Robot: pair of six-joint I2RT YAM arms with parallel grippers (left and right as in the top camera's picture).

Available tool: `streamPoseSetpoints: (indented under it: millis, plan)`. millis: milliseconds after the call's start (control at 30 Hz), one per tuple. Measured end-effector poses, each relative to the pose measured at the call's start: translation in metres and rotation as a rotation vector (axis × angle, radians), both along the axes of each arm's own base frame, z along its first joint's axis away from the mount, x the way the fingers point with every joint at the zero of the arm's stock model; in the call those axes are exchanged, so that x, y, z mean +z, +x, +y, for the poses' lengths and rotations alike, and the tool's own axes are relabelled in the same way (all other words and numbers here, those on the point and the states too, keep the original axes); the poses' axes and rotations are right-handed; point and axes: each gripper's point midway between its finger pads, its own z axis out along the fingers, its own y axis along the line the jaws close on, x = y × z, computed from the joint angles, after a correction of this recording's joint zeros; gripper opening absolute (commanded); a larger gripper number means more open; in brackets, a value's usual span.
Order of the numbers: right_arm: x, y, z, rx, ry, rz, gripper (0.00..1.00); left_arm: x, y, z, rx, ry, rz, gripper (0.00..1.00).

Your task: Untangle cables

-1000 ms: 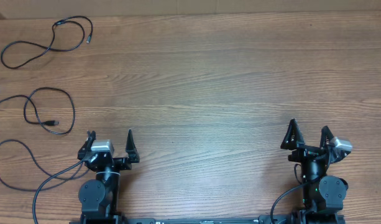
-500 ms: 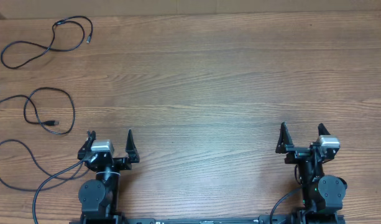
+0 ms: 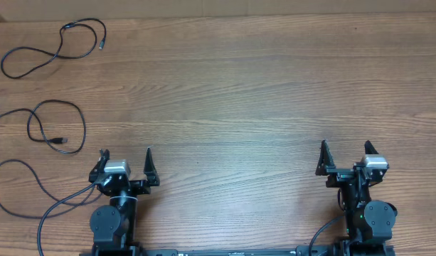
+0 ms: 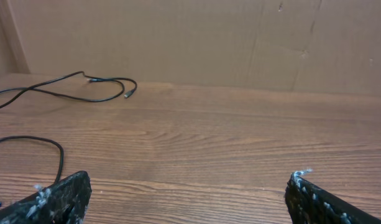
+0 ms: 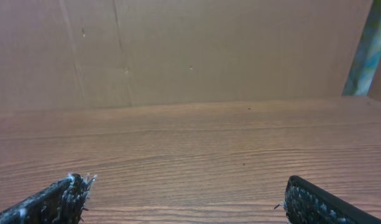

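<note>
A wooden table is seen from above, and a brown cardboard wall is seen behind its far edge in both wrist views. The left arm and the right arm are set at the near edge, well apart from each other. The left gripper is spread wide with nothing held, and the right gripper is likewise spread wide and bare. The cables are laid apart from one another along the table's left side: the first cable is curled in the far left corner, and the second cable is looped nearer. A third cord is looped beside the left arm; whether it is joined to the arm cannot be told.
</note>
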Motion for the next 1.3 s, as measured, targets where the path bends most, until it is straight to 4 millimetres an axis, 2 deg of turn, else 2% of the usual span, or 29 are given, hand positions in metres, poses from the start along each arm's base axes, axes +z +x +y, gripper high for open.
streamPoseSetpoints:
  millis: [1300]
  plan:
    - [-0.0002, 0.0000, -0.0001, 0.001, -0.059, 0.001, 1.00, 0.0001, 0.0000, 0.0000, 0.000, 0.000, 0.000, 0.99]
